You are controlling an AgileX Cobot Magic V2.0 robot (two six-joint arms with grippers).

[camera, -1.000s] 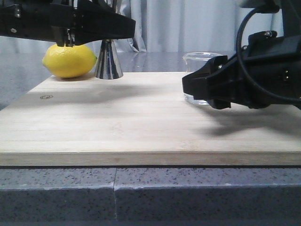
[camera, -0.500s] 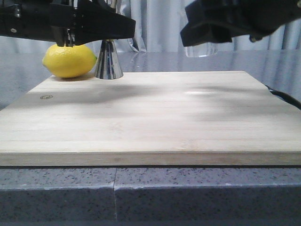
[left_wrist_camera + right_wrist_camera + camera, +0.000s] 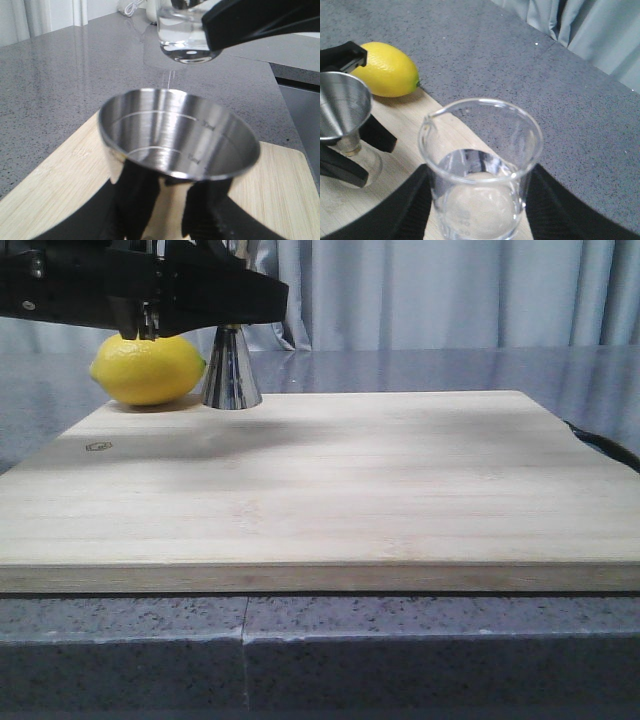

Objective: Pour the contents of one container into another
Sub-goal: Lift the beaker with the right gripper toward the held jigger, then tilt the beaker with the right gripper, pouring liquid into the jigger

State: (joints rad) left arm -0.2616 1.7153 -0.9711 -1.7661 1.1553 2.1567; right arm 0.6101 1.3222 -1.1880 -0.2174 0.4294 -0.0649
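The steel jigger [image 3: 232, 370] stands at the back left of the wooden board [image 3: 330, 480], and my left gripper [image 3: 240, 300] is shut on its narrow waist. In the left wrist view its open cup [image 3: 175, 135] fills the middle, with the dark fingers [image 3: 135, 200] below the rim. My right gripper [image 3: 477, 200] is shut on the clear glass beaker [image 3: 480, 175], which is upright with clear liquid in its lower part. The beaker [image 3: 182, 35] hangs in the air above and beyond the jigger [image 3: 340, 107]. The right gripper is out of the front view.
A yellow lemon [image 3: 147, 368] lies beside the jigger at the board's back left corner, also seen as the lemon [image 3: 387, 70] in the right wrist view. Grey speckled counter [image 3: 520, 75] surrounds the board, and curtains [image 3: 450, 290] hang behind.
My right gripper has lifted the beaker from the board's right side, up and out of the front view. The left gripper and the jigger have stayed in place.
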